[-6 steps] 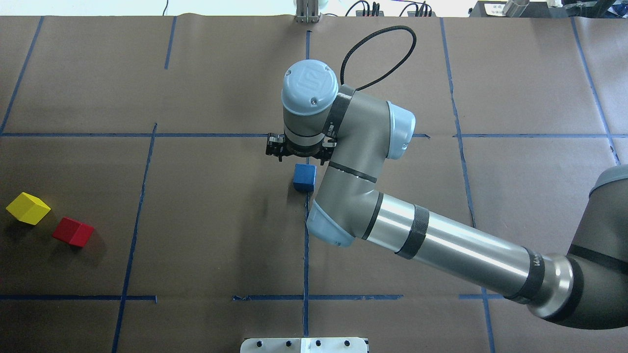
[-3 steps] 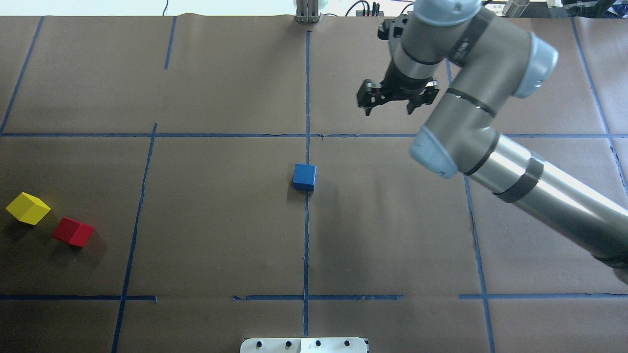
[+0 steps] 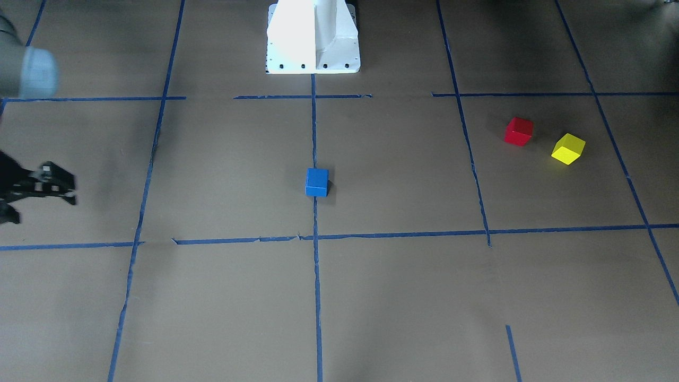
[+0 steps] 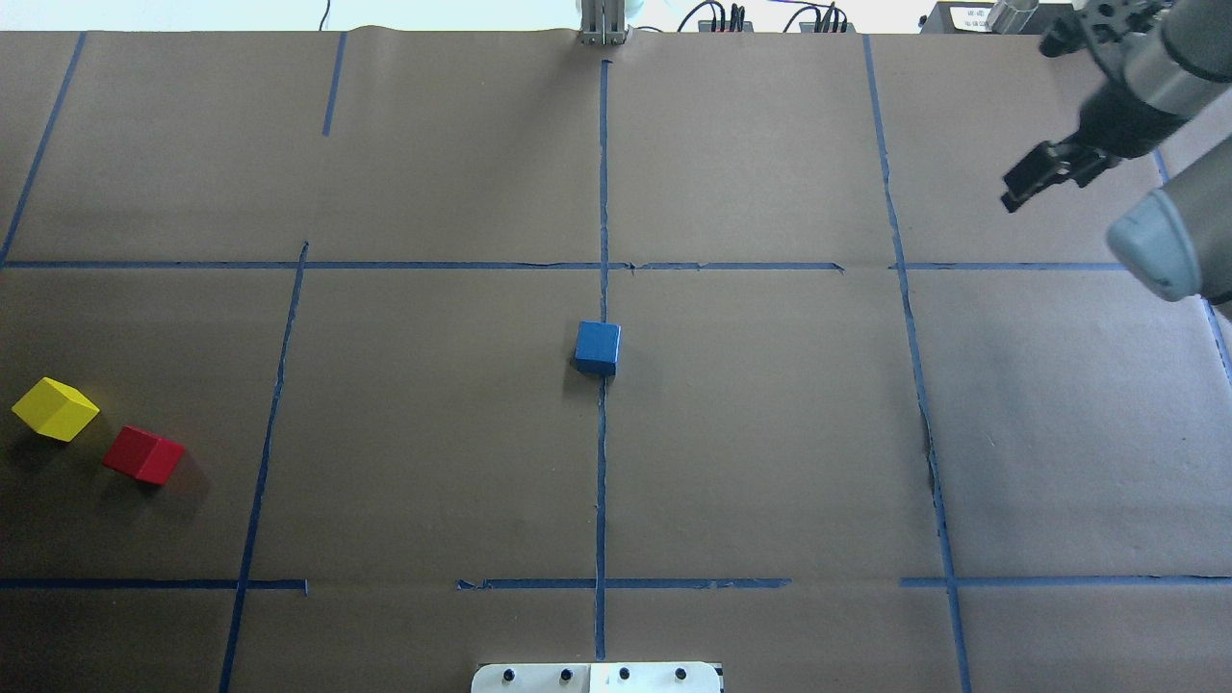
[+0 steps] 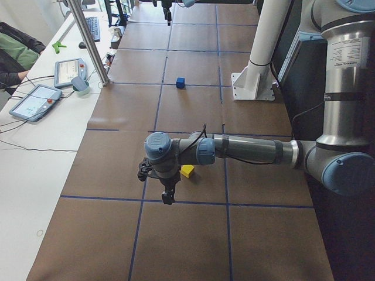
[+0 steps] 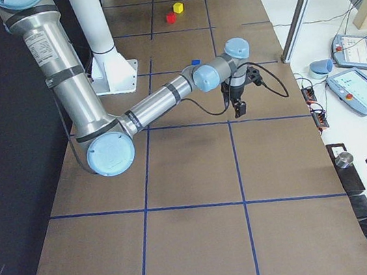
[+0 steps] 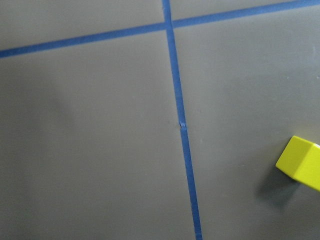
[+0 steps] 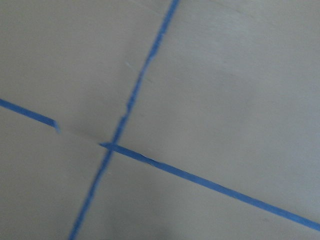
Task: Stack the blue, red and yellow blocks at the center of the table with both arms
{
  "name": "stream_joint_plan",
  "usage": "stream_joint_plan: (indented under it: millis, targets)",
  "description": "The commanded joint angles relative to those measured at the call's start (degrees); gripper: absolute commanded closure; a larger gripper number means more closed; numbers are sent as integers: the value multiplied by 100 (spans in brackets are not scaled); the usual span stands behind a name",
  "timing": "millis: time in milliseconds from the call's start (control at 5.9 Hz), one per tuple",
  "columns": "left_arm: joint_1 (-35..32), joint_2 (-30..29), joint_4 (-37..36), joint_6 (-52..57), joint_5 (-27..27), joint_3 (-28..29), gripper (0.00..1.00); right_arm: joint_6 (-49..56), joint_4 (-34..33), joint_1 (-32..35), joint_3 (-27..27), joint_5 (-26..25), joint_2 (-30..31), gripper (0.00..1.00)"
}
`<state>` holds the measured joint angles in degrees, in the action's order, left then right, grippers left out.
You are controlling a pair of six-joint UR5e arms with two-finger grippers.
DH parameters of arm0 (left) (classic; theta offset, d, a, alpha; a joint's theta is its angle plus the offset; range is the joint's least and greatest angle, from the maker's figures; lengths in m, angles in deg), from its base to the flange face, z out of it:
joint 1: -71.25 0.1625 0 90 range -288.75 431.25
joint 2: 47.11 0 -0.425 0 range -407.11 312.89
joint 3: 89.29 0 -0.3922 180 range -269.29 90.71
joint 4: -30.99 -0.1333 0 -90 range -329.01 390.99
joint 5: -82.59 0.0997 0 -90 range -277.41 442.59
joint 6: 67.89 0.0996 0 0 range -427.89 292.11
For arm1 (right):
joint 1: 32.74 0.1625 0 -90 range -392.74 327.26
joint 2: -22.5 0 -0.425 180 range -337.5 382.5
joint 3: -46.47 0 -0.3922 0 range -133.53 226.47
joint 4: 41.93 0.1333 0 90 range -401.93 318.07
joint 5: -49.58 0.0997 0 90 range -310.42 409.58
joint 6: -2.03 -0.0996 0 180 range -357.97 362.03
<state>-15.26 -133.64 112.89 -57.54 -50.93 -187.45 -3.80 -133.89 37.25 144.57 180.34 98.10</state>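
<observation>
yellow block point(image 7: 300, 169): cut by edge, left wrist view | red block point(image 3: 519, 131): hidden behind left arm point(image 5: 246, 149), exterior left view

The counter point(image 4: 770, 433) is covered in brown paper, with blue tape lines point(image 4: 601, 481) making big squares. Beside it stands a white desk point(image 5: 35, 158) with two screens point(image 5: 30, 100) lying on it, near a tall shiny metal pole point(image 5: 91, 44).

Blue block point(image 4: 598, 346) open all round (red block point(image 4: 143, 454) well apart).

one blue block point(image 4: 598, 347), one red point(image 4: 143, 455), one yellow point(image 4: 55, 409)
</observation>
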Motion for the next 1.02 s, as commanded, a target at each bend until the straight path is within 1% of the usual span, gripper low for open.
stream_joint_plan:
  millis: [0,170,339,509,678,848]
  targets:
    - [11,-327,89,10,19,15,0,2121,20,1310,199,292,1520,0]
    - [20,-504,142,10,-16,42,0,2182,20,1733,436,275,2180,0]
    - [20,-462,169,63,-34,-27,0,2130,20,1886,473,249,2431,1]
    - [229,-435,770,11,-86,-176,0,1921,20,1878,456,257,2416,0]
    - [822,-226,1063,-51,-478,-221,0,1840,20,1870,465,266,2390,0]
    - [1037,-94,1431,-582,-465,-317,0,1848,20,1869,465,266,2389,0]
